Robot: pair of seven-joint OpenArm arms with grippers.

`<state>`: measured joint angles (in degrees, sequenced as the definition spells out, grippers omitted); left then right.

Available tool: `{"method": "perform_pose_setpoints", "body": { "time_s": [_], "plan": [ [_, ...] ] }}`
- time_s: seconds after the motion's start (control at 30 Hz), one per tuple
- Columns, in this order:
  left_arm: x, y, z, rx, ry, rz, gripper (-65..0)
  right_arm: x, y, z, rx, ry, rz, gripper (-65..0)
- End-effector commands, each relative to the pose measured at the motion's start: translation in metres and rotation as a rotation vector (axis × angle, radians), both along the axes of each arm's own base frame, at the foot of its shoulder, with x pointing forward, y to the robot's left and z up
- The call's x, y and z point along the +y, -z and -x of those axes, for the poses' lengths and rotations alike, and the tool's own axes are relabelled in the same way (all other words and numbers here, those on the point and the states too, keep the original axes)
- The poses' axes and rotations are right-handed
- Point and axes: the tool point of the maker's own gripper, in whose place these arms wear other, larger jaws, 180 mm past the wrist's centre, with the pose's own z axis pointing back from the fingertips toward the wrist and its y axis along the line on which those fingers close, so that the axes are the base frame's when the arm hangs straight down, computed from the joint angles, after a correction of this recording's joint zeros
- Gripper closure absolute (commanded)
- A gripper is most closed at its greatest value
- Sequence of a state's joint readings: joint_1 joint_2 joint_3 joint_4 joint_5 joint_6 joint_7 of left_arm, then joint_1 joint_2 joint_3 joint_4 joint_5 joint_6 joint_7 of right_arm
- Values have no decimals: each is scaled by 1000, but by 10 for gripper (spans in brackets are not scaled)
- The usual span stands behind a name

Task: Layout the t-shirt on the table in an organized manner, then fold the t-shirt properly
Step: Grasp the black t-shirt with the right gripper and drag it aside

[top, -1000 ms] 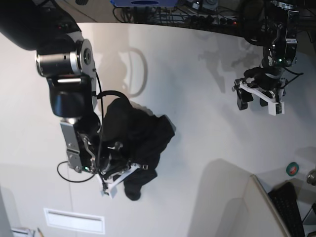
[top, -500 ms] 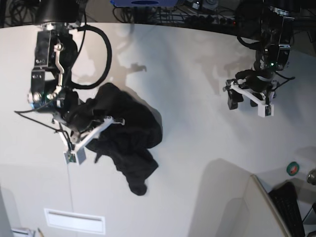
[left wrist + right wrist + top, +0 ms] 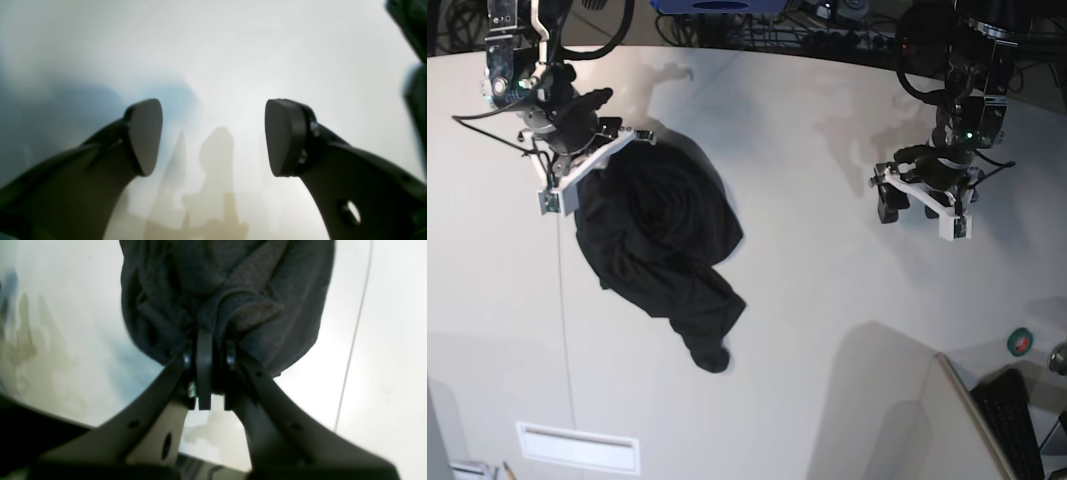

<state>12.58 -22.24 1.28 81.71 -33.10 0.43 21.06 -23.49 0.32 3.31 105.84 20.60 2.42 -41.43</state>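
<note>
T-shirt point(image 3: 662, 240) pinched by right fingers point(image 3: 204, 366), left fingers point(image 3: 145, 136) spread

A black keyboard point(image 3: 1014, 423) lies at the lower right corner. Just above it sits a small green-and-red round thing point(image 3: 1020, 342). Cables point(image 3: 827, 30) tangle along the far edge.

A white, smooth desk point(image 3: 807, 150) fills most of the base view, its far edge curved and 1 thin dark seam line point(image 3: 564, 330) drawn down its left part. Soft grey shadows are cast across the surface, and a glossy sheen is seen in both wrist views. Beyond the far edge, a dark area cluttered with tangled cables point(image 3: 827, 25) and a blue object point(image 3: 717, 5) is seen. At the lower right, an angled white panel point(image 3: 907, 420) is raised, with a black keyboard point(image 3: 1012, 415) beside it and a small green and red round item point(image 3: 1021, 342) nearby. A white rectangular plate point(image 3: 577, 446) is set near the bottom left.
</note>
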Motion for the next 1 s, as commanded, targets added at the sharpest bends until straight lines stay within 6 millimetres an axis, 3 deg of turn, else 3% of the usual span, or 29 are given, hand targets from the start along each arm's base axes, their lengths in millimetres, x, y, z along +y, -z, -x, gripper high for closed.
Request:
{"method": "perform_pose_setpoints", "body": {
  "time_s": [0.0, 0.07, 0.17, 0.23, 0.37, 0.4, 0.53, 0.6, 0.67, 0.73, 0.83, 0.97],
  "plan": [
    [5, -9, -7, -33, 0, -10, -459, 0, 6, 7, 39, -5, -2, 0],
    [5, -9, -7, -32, 0, -10, -459, 2, 21, 17, 107, -15, -6, -30],
    [4, -8, -7, -31, 1, -8, -459, 10, 27, 26, 133, -41, -11, -228],
    [4, -9, -7, -33, 1, -8, -459, 5, 12, 22, 75, -54, 10, -254],
    [4, -8, -6, -30, 0, -8, -459, 3, -42, 4, -101, -60, 27, -261],
    [4, -8, -6, -30, 0, -8, -459, 2, -45, 1, -114, -55, 29, -263],
    [4, -6, -4, -24, 0, -8, -459, -9, -63, -42, -201, -82, 79, -266],
    [4, -5, -2, -21, 0, -8, -459, -6, -80, -78, -268, -105, 89, -270],
    [4, -5, -2, -19, 0, -8, -459, -6, -82, -111, -278, -127, 109, -317],
    [4, -5, -2, -19, 0, -8, -459, -3, -72, -148, -243, -148, 120, -374],
    [4, -5, -2, -19, 0, -8, -457, 1, -39, -190, -150, -181, 149, -392],
    [4, -5, -1, -20, 2, -8, -457, -9, 4, -216, -42, -174, 197, -395]
  ]
}}
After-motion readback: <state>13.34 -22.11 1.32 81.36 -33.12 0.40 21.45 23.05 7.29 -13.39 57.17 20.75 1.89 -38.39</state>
